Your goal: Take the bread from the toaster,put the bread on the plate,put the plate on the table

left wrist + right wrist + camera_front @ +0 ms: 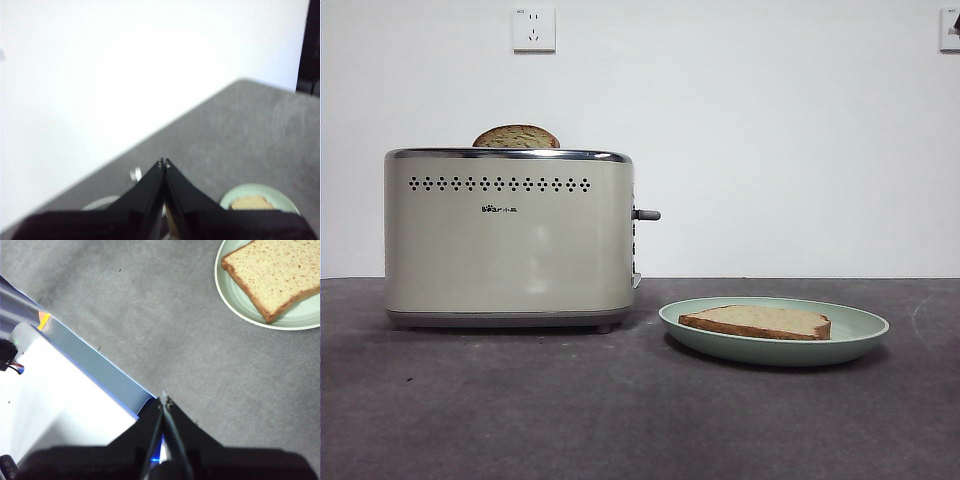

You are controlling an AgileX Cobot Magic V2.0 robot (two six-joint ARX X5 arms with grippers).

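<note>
On the table (620, 420), nearest the camera, lies a broad bare stretch with room to move, and past it the plate (860, 325) sits flat with the bread (758, 322) lying across its middle, two corners reaching the rim, so the task looks about done. Further back and just beside the plate stands the toaster (510, 240), a second, speckled slice (516, 137) poking from its slot. Both the left gripper (164, 162) and right gripper (164, 400) hang above with fingers closed on nothing, well away from everything.
</note>
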